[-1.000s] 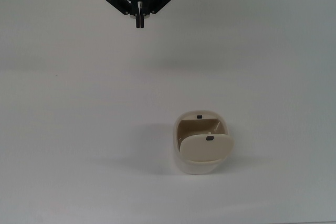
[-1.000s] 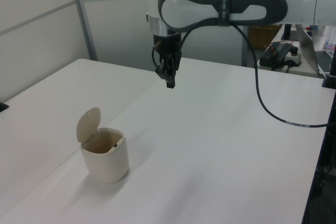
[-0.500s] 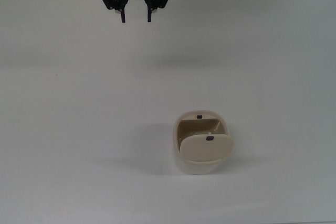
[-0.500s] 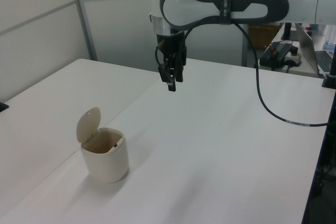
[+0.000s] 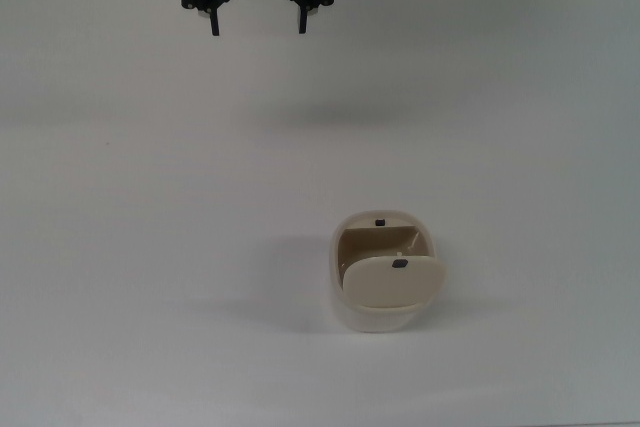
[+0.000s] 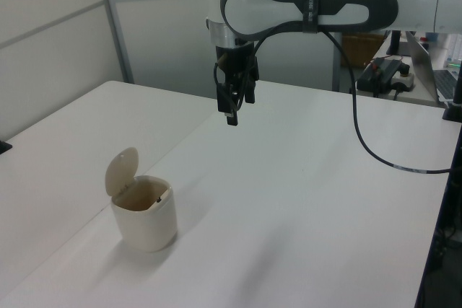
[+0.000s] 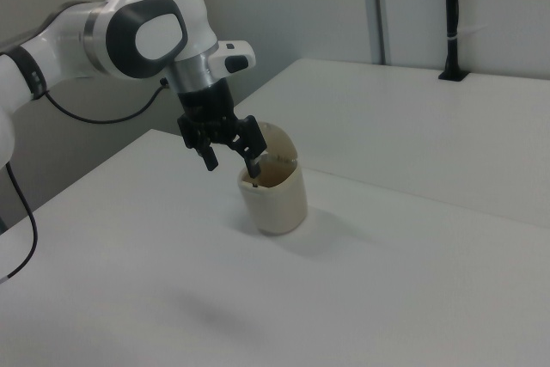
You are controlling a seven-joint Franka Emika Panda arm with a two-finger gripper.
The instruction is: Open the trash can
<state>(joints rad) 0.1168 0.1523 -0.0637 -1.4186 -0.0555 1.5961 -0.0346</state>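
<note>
Table [image 6: 303, 200], white and wide, runs past grey wall panels [image 6: 58, 41] on the left view's left; the trash can [image 6: 144, 218] stands near its front edge, lid [image 6: 120, 171] tipped up. The gripper [image 5: 257, 25] hangs well apart above, fingers spread, holding nothing

No legible text, label, brand mark, number or sign found in any of the three views. The bin [image 5: 383, 272] carries no readable marking on body or lid; its black button is blank. The arm casing above the claw [image 5: 256, 25] shows no lettering. The table [image 5: 120, 247] surface is unmarked.
</note>
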